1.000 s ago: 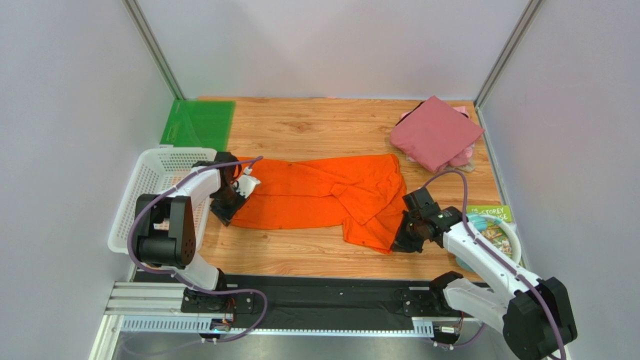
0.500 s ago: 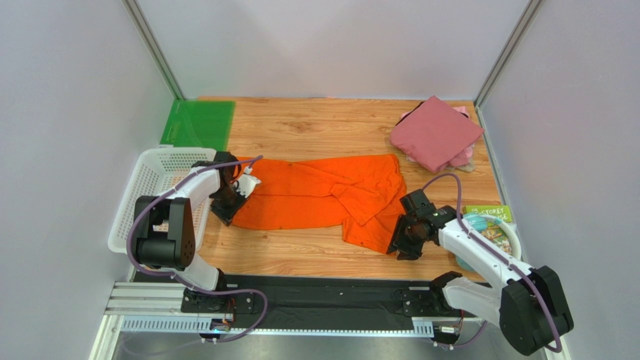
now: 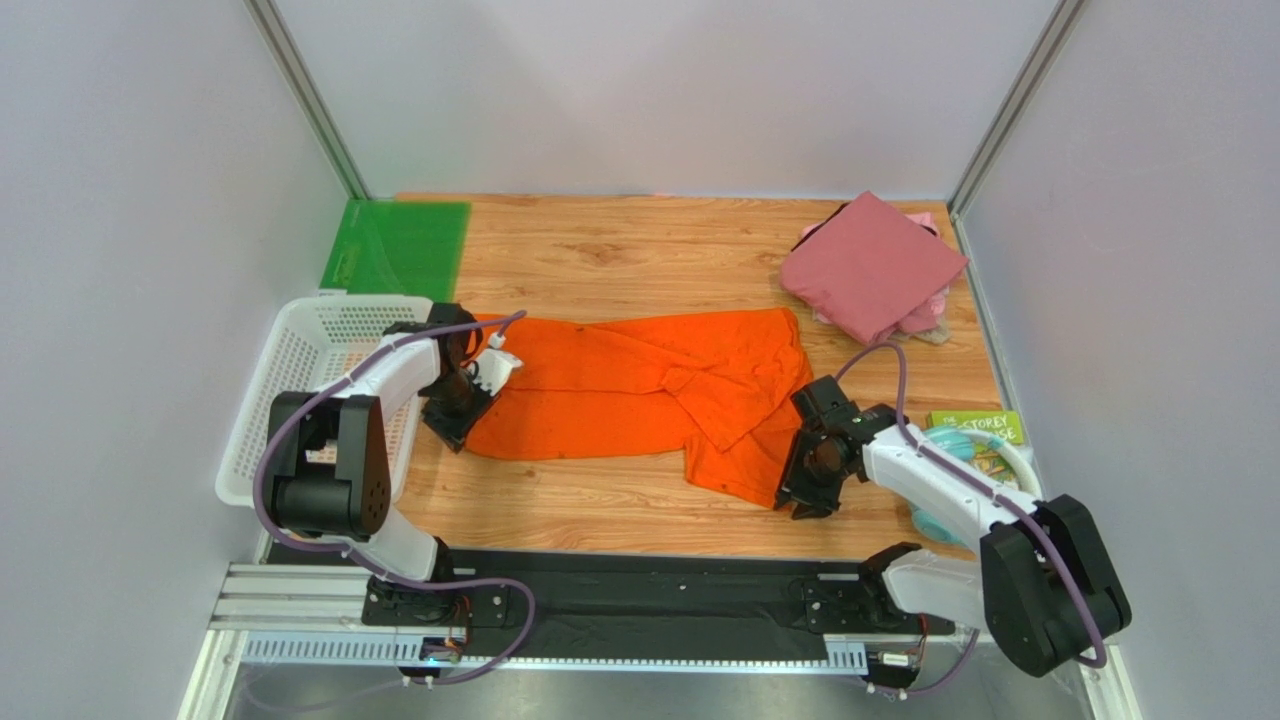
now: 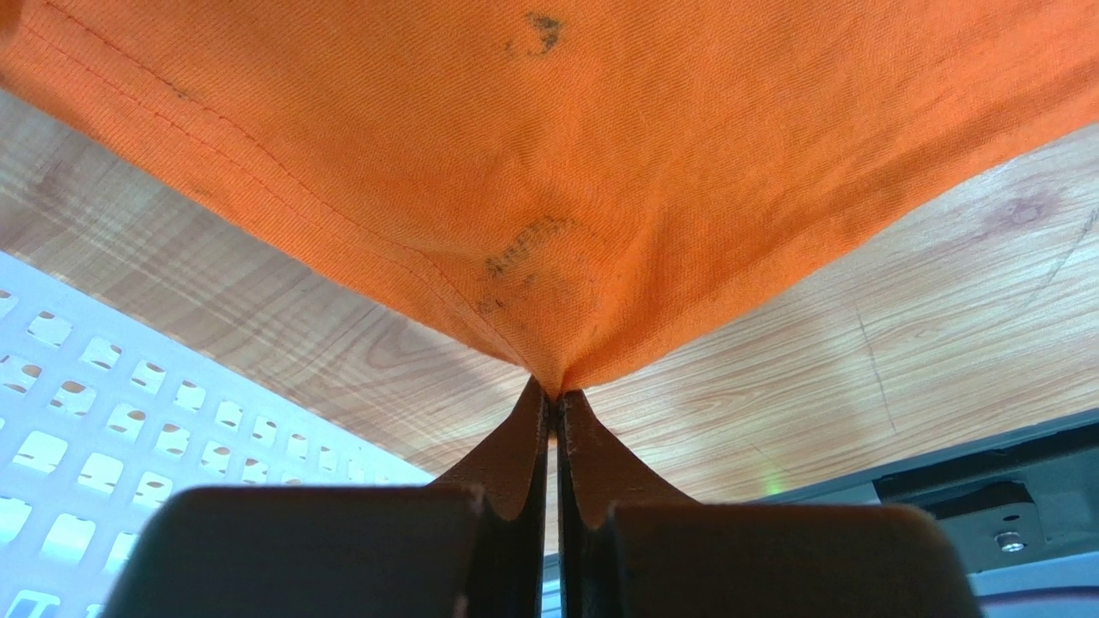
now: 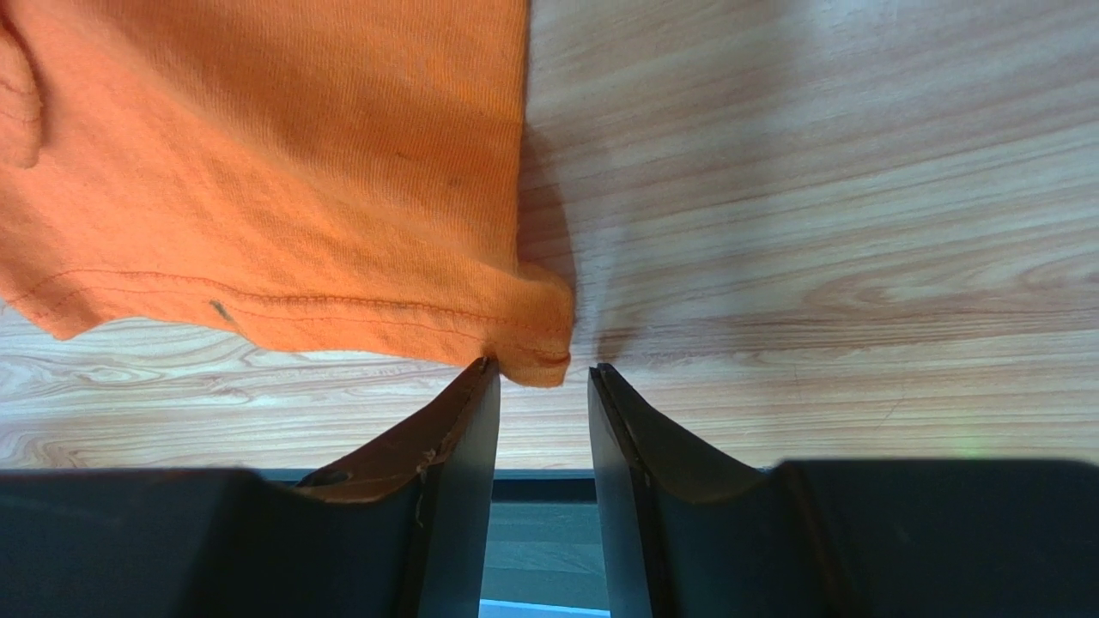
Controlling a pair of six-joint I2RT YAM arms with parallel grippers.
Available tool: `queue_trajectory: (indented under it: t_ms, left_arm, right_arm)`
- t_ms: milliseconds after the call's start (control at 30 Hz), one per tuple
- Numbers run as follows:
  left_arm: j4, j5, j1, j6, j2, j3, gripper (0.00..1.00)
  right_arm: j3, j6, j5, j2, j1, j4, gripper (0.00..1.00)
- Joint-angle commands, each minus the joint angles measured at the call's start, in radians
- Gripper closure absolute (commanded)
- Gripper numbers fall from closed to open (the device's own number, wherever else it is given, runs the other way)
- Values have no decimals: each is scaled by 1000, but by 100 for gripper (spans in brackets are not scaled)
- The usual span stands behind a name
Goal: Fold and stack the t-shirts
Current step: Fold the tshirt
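While the orange t-shirt (image 3: 631, 398) lies spread across the middle of the wooden desk (image 3: 631, 255), the left end effector (image 4: 555, 393) is clenched on a corner at its left end. The cloth is pinched between the closed tips and drawn into a small peak, just beside the white basket (image 3: 308, 375). At the shirt's near right corner, the right end effector (image 5: 542, 380) stands released, jaws parted. The hemmed corner lies just past the tips, and nothing is held. A folded dusty pink t-shirt (image 3: 872, 263) rests at the far right of the desk on top of a pale pink one (image 3: 935, 312), well apart from the orange one. A green sheet (image 3: 395, 248) lies flat at the far left corner.
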Motion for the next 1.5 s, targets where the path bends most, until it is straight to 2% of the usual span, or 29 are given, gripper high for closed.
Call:
queue_trajectory:
  t_ms: [0,200,467,633,967,1467]
  left_arm:
    - [-14,21,8,17,-29,2,100]
    - [-14,17,8,22,-32,-1,100]
    - [-19,16,8,22,-34,-1,100]
    - [-21,17,8,17,-29,2,100]
    - [-82,24,8,50,-74,36,100]
    - [-191,46,8,103,-169,78,100]
  right_arm:
    - [38,-12,27,18,1,55,64]
    - [27,-5,19,56,-2,111,76]
    - [10,-6,17,87,-2,144,81]
    - [16,-11,14,51,-2,125,100]
    - [58,-8,71,-166,-2,-101,100]
    - [90,69,22,-429,16,-390,100]
